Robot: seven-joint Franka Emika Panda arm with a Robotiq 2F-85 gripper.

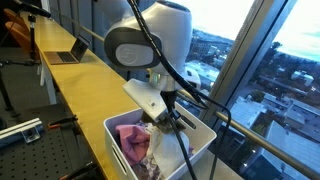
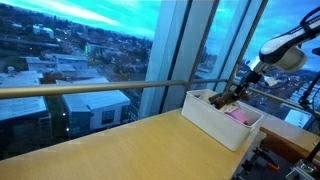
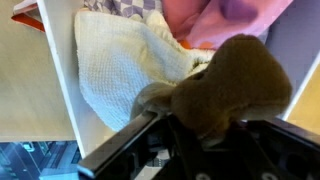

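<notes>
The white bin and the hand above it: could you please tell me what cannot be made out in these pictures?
Hand: in the wrist view its fingers can be made out, closing on the brown plush toy.
White bin contents: in an exterior view its wall hides most, and they are tiny.
Pink cloth: wrist view, cut off by the top edge.
White bin near end: exterior view, cut off by the bottom edge.

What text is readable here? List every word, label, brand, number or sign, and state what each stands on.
No text can be read in any view.
White rectangular plastic bin: no label shows.
Brown plush toy at the gripper, white waffle-weave towel, pink fabric: no print or tag visible.
Dark laptop-like thing on the yellow wooden table: too small to read.
</notes>
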